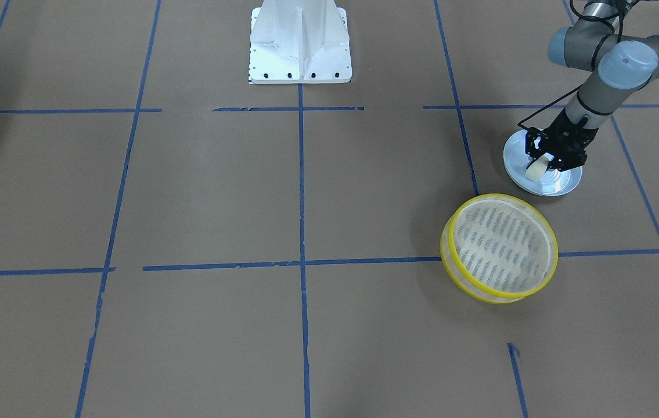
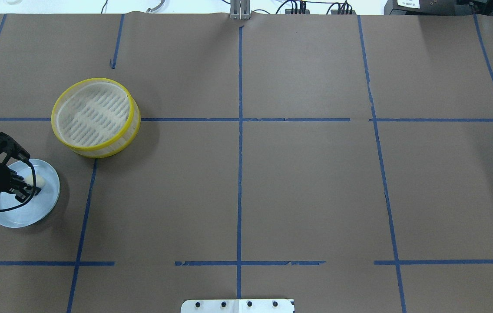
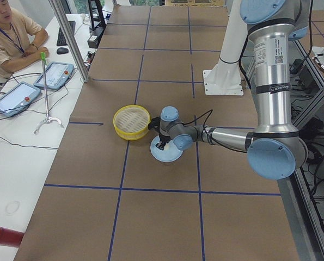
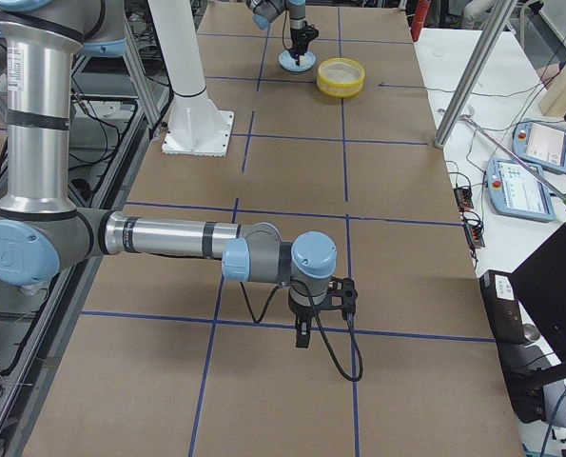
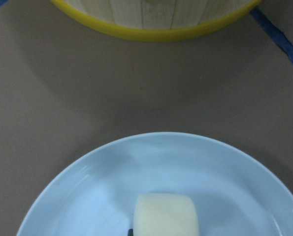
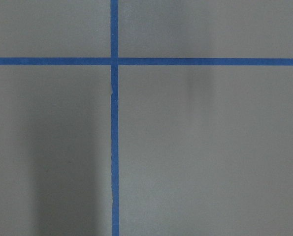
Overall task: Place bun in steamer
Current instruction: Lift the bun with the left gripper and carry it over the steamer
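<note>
The bun (image 5: 166, 214) held in the left gripper (image 2: 32, 184) over the blue plate (image 2: 16, 213)

Nearest, at the middle of the robot-side edge of the counter (image 2: 307, 187), sits the white base plate (image 1: 300, 52) of the robot's mount. Brown paper covers the counter, crossed by blue tape lines (image 6: 114, 147).

Toward the counter's right end, the right gripper (image 4: 303, 335) hangs above the paper close to a tape crossing, its fingers pointing down. Only the side camera shows it, so I cannot tell whether that pincer is wide or narrow.

Toward the left end, a little out from the robot-side edge, lies the pale blue plate. The left gripper reaches down over it, and its pincer is drawn in narrow on the bun, with a black finger on either side of the cream-white lump. The bun is over the plate's inner part, on the half nearer the steamer (image 2: 92, 115), and its sides look squared off. Whether its underside touches the plate or hangs just clear of it, I cannot tell.

Farther out toward the operators' edge, near the plate but apart from it, the steamer stands upright on the paper across one tape line. Its yellow rims and slatted floor show whole, and the bun is outside it.

Beyond the operators' edge, a seated person (image 3: 9, 32) leans on a white desk beside two tablets (image 3: 55, 73)
</note>
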Controlling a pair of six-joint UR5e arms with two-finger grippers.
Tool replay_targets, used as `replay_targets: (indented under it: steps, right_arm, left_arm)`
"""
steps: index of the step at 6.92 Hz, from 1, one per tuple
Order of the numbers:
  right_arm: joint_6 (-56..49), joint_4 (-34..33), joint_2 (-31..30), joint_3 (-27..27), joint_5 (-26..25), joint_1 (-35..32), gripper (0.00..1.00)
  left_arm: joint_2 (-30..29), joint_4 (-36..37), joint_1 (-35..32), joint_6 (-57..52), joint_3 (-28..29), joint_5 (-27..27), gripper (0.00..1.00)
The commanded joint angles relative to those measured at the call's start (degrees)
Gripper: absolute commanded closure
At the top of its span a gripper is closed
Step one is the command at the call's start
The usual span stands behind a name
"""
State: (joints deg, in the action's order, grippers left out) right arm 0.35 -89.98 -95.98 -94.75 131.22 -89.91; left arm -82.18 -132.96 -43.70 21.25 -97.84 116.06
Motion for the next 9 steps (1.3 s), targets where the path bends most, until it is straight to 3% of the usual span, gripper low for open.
replay_targets:
  steps: [1,3,4,5,7,8,9]
  right_arm:
    - [0.0,-0.02,0.0,0.0,0.0,0.0,0.0]
    - [0.0,-0.02,0.0,0.0,0.0,0.0,0.0]
    - [0.0,-0.02,0.0,0.0,0.0,0.0,0.0]
    - [0.0,-0.02,0.0,0.0,0.0,0.0,0.0]
    - [0.0,-0.02,0.0,0.0,0.0,0.0,0.0]
    - [0.0,-0.02,0.0,0.0,0.0,0.0,0.0]
    - [0.0,-0.02,0.0,0.0,0.0,0.0,0.0]
  left_arm:
    - [-0.09,0.07,-0.25,2.54,-1.55,0.57,0.67]
    - [-0.17,0.59,-1.21,7.62,-6.56,3.19,0.63]
    - [-1.83,0.77,-3.3,15.93,-6.4,5.73,0.65]
    - [-4.8,3.9,-7.15,17.06,-6.22,7.76,0.65]
    - [-18.11,20.1,-8.59,21.79,-3.69,7.52,0.67]
    - [-24.46,25.06,-9.03,22.25,-0.45,7.34,0.67]
    - [-27.39,25.46,-9.12,22.6,4.37,7.25,0.67]
